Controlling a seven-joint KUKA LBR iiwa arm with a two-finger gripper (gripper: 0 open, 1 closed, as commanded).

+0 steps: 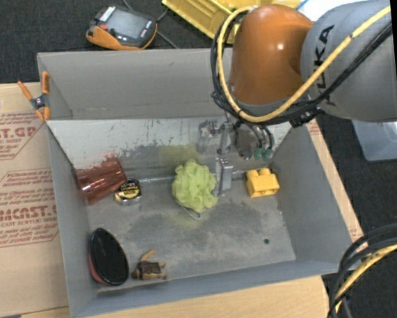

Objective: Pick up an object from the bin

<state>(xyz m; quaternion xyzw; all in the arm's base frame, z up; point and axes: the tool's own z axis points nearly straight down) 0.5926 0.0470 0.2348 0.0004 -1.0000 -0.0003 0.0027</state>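
The orange domed cover [268, 50] on the wrist and the thick grey arm [356, 56] behind it hide the far right corner of the grey metal bin [128, 78]. They also mask the upper part of the gripper [223, 182], so only its lower metal parts stand out against the floor. Those parts overlap one another and the things below, and whether the pincer is open or closed cannot be told. The arm comes in from the right and bends steeply downward, with yellow and black cables looping round the cover. The gripper hangs roughly upright near the middle of the bin. Its tip is low, at the right edge of a lime-green fluffy mesh puff [193, 185] that lies on the floor at mid-bin. It cannot be judged whether the metal touches the puff or merely stands in front of it. Just to the right of the gripper, apart from the puff, sits a yellow plastic block [262, 182]. A red translucent plastic cup [101, 179] lies on its side by the left wall, with a small yellow-and-black tape measure [127, 191] just beside it. In the near left corner rest a black oval case with a red edge [107, 256] and a small brown object [148, 269] too small to identify.
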